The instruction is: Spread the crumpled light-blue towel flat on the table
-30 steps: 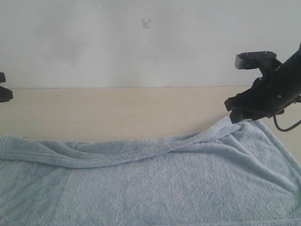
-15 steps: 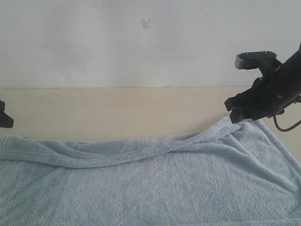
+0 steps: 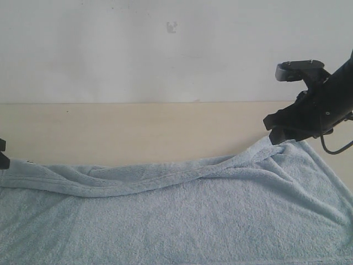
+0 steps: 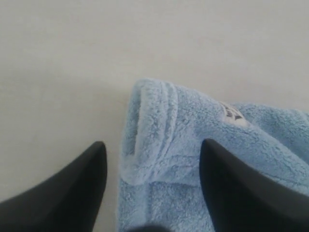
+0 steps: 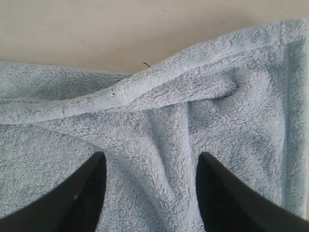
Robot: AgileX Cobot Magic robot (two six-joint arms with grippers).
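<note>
Left wrist view: the left gripper point(image 4: 153, 144) stands with its fingers wide apart and clamps nothing. Between them lies one corner of the towel point(image 4: 164, 164), doubled over on itself, with its stitched hem point(image 4: 145, 116) curled at the fold. The small white label point(image 4: 232, 114) sits just beyond one fingertip. The other finger stands clear of the cloth, over the bare table point(image 4: 58, 72). This straddling posture suits a fresh grip on the fold as well as a withdrawal; the pictures do not settle which. In the right wrist view, the right gripper point(image 5: 150, 154) is likewise spread and holds nothing. Towel pile lies directly beneath and between its fingers, and a raised ridge of folded edge runs across just past the fingertips, with table beyond that. In the exterior view, this ridge runs the whole span between the two grippers and rises toward the right one. The far edge is therefore judged to be lapped back over the towel body. The grippers appear stationed at the two far corners so that this lap can be drawn outward and laid flat.
</note>
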